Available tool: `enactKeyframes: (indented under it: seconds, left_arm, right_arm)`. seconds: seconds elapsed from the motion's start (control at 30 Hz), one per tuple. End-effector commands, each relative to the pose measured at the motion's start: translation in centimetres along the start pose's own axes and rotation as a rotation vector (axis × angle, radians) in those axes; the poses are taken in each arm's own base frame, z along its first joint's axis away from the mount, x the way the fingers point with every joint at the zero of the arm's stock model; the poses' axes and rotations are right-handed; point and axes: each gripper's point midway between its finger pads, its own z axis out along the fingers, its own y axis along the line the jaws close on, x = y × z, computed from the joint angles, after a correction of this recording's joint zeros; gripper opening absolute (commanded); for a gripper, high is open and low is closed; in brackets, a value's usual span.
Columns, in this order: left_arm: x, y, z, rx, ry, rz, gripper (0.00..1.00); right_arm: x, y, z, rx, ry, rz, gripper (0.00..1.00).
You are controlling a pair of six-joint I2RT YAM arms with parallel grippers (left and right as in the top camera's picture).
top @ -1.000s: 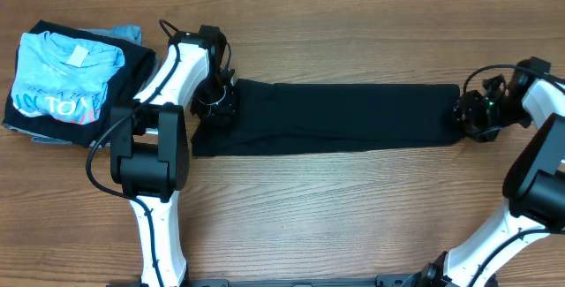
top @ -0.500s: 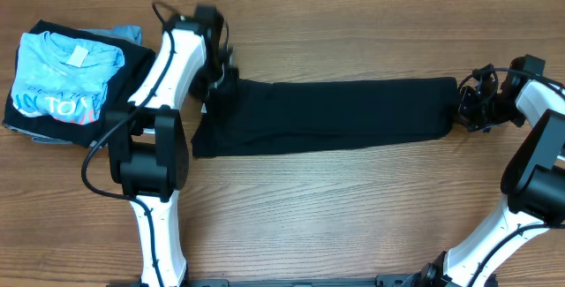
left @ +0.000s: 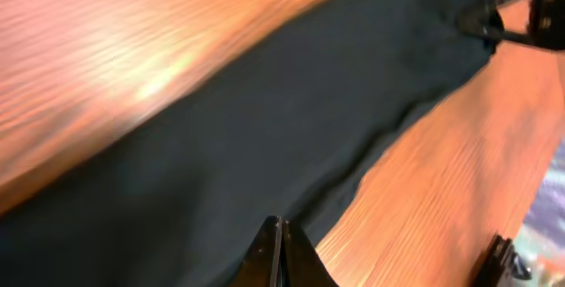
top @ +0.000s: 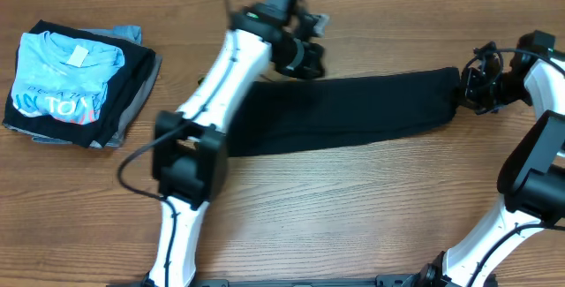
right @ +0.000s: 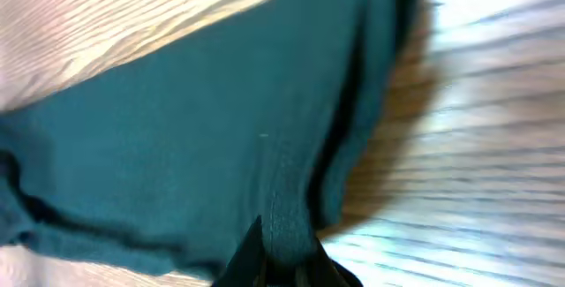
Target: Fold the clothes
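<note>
Table (top: 353,216): one.
Robot arms: two, the left arm (top: 216,88) and the right arm (top: 540,159).
Grippers: two, the left gripper (top: 305,57) and the right gripper (top: 470,88).
Spread-out garments: one, a black T-shirt (top: 371,110).
Folded stack (top: 53,132): one. Layers told apart by colour: one light blue T-shirt (top: 62,75), one black layer (top: 132,84), one grey edge (top: 157,68). Total number of pieces in the stack cannot be told.

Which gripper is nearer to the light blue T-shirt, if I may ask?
Left. The left gripper sits mid-table, well right of the light blue T-shirt; the right gripper is at the black T-shirt's far right end.
</note>
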Motion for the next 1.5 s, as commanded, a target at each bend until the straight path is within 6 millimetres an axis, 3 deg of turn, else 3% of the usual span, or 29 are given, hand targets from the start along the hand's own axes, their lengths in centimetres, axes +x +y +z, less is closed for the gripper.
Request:
enactKeyframes:
  seconds: [0.0, 0.17, 0.3, 0.6, 0.8, 1.03, 1.1, 1.17, 1.33, 1.47]
  left_arm:
    - [1.3, -1.4, 4.2, 0.046, 0.057, -0.022, 0.04]
    - [3.3, -0.1, 8.1, 0.049, 0.129, -0.048, 0.04]
    - [4.0, 0.5, 9.7, 0.076, 0.153, -0.062, 0.04]
    - [3.1, 0.9, 10.5, 0.052, 0.111, -0.026, 0.04]
    - [4.6, 1.8, 13.2, 0.043, 0.152, -0.063, 0.04]
    - [4.6, 3.4, 13.5, -0.016, 0.143, -0.068, 0.04]
    - [3.7, 3.4, 12.7, -0.007, 0.128, -0.082, 0.04]
    - [1.8, 3.5, 10.5, -0.011, 0.096, -0.092, 0.04]
    - [-5.0, 4.0, 1.2, -0.029, -0.069, -0.108, 0.04]
    - [-7.3, 6.7, -6.0, -0.067, -0.169, -0.168, 0.04]
  right_arm:
    - [-0.9, 2.8, -0.1, 0.0, 0.015, -0.129, 0.04]
    - [-1.2, 5.5, -0.9, 0.05, 0.054, -0.203, 0.04]
    - [-0.6, 7.6, -0.7, 0.04, 0.086, -0.251, 0.04]
    - [0.4, 13.4, -1.8, 0.024, 0.068, -0.399, 0.04]
    - [1.9, 15.8, -0.8, 0.032, 0.119, -0.464, 0.04]
    - [3.4, 19.0, -0.6, 0.038, 0.133, -0.554, 0.04]
    - [3.7, 19.8, -0.7, 0.036, 0.132, -0.576, 0.04]
    - [4.0, 20.5, -0.7, 0.032, 0.131, -0.593, 0.04]
    - [4.9, 22.2, -0.5, 0.02, 0.139, -0.638, 0.04]
    - [6.1, 24.0, 0.3, 0.006, 0.164, -0.682, 0.04]
